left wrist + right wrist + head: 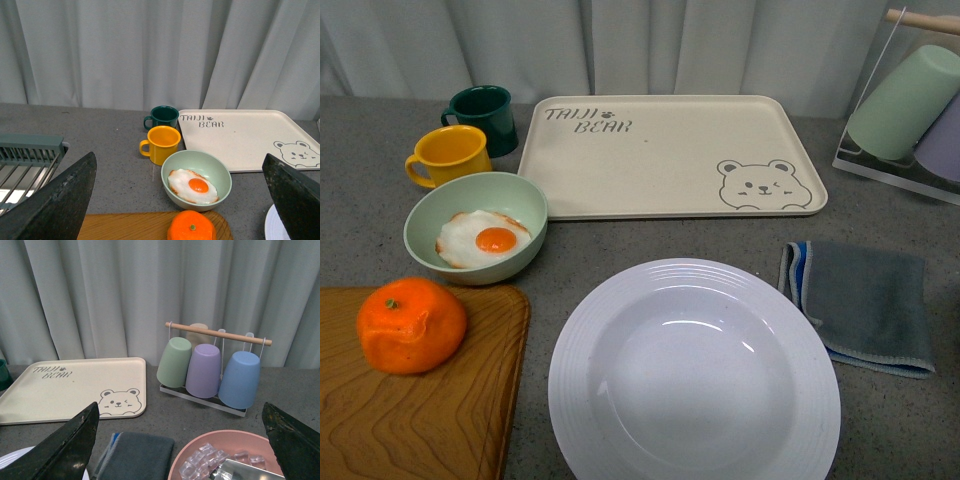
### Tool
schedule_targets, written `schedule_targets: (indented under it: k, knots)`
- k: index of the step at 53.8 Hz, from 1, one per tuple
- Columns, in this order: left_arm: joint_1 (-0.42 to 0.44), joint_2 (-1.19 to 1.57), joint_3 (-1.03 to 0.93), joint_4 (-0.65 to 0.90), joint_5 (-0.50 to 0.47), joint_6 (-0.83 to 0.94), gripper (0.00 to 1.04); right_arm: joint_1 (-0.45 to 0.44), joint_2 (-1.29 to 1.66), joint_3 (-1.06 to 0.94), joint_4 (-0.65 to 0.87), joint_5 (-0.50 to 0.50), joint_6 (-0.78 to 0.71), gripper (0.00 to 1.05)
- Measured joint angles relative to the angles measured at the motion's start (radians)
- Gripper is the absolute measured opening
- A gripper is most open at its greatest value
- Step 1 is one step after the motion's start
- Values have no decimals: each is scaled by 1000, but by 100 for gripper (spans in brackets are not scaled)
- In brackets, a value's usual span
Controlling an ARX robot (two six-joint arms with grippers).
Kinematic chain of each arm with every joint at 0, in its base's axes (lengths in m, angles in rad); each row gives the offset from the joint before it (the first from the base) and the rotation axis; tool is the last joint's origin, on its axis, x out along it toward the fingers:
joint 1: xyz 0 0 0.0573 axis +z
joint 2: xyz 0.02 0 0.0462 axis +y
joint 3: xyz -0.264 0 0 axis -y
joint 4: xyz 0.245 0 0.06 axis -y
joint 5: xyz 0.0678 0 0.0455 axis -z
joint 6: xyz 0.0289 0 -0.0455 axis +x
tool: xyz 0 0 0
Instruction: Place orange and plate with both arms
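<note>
The orange [411,325] is bright and lumpy with a green stem dot. It sits on a wooden board [420,410] at the front left. It also shows low in the left wrist view [192,226]. The large white ridged plate [694,372] lies at the front centre; its edge shows in the left wrist view [272,225] and in the right wrist view [10,460]. Neither arm shows in the front view. My left gripper [180,200] is open, jaws wide apart, above and in front of the orange. My right gripper [180,440] is open and empty, away from the plate.
A pale green bowl [480,228] with a fried egg, a yellow mug [448,155] and a dark green mug [483,117] stand behind the board. A cream bear tray [665,155], a grey cloth [865,300], a cup rack [212,367] and a pink bowl of ice [230,455] are nearby.
</note>
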Motion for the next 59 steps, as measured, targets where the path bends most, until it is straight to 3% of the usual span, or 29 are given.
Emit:
schedule_targets:
  k: [38, 41, 46, 56, 59]
  knots:
    - [0, 0, 0, 0, 0, 0, 98, 0, 0, 0, 0, 0, 0, 95]
    - [-23, 33, 22, -66, -68, -19, 98, 0, 0, 0, 0, 0, 0, 95]
    - [-92, 241, 61, -76, -129, -76, 98, 0, -1, 0, 0, 0, 0, 95]
    - [-156, 848, 188, 270, -93, -158, 98, 0, -1, 0, 0, 0, 0, 95]
    - [-164, 1004, 237, 303, -82, -154, 98, 0, -1, 0, 0, 0, 0, 95]
